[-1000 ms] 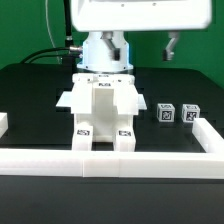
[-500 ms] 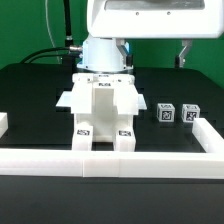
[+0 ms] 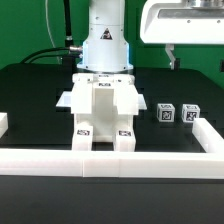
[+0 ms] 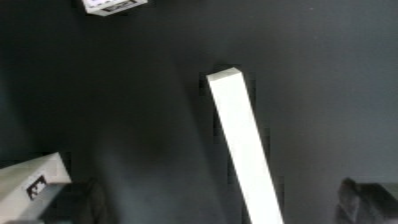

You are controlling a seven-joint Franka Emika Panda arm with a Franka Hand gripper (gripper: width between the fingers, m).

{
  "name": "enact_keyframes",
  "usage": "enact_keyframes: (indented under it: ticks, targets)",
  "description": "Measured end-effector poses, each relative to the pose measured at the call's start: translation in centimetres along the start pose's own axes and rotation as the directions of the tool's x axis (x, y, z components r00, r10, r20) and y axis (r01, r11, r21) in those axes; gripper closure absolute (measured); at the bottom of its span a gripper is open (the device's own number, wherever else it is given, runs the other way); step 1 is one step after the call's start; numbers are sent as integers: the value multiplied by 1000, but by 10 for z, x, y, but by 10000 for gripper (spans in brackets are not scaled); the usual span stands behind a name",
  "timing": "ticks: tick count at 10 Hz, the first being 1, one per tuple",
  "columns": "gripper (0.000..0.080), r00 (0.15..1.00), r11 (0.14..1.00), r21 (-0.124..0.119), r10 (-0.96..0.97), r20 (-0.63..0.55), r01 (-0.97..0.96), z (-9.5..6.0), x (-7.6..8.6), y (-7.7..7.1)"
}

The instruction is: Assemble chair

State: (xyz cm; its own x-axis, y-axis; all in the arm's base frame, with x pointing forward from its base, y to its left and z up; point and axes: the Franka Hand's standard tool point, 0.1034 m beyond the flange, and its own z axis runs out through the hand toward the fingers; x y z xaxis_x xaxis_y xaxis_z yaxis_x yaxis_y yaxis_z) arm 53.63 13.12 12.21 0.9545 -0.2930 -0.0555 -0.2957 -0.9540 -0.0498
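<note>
The partly built chair (image 3: 100,112), made of matte white blocky parts with tags on its front, stands at the middle of the black table. Two small tagged blocks (image 3: 166,112) (image 3: 189,114) sit apart from it toward the exterior view's right. My gripper (image 3: 172,58) hangs high at the back right, well clear of the chair and beyond the blocks. In the wrist view the gripper (image 4: 214,206) is open: its dark fingers (image 4: 64,204) stand far apart with nothing held. Only black table and a white rail (image 4: 240,140) lie below them. A tagged part (image 4: 111,6) shows at that picture's edge.
A long low white border rail (image 3: 110,160) runs along the front, with short returns at the exterior view's right (image 3: 207,135) and left (image 3: 4,122). The robot's base (image 3: 105,45) rises right behind the chair. A white piece (image 4: 27,182) shows at the wrist view's corner.
The hand has swung toward the exterior view's right. The jaws have stayed open, and the chair and blocks have not moved.
</note>
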Motion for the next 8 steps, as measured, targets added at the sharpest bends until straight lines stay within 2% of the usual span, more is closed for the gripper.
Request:
enact_keyframes:
  ticks: [1,3,5,6,8]
  targets:
    - [150,1000,1000,0,4,-1,-4,0,1,2]
    - [150,994,994,7,-109,-28,109,0,3,0]
    - [150,977,981,21,-190,-101,193,17,-11,-23]
    - [150,971,977,24,-208,-121,212,28,-19,-29]
    - [150,973,978,22,-202,-112,205,27,-18,-26]
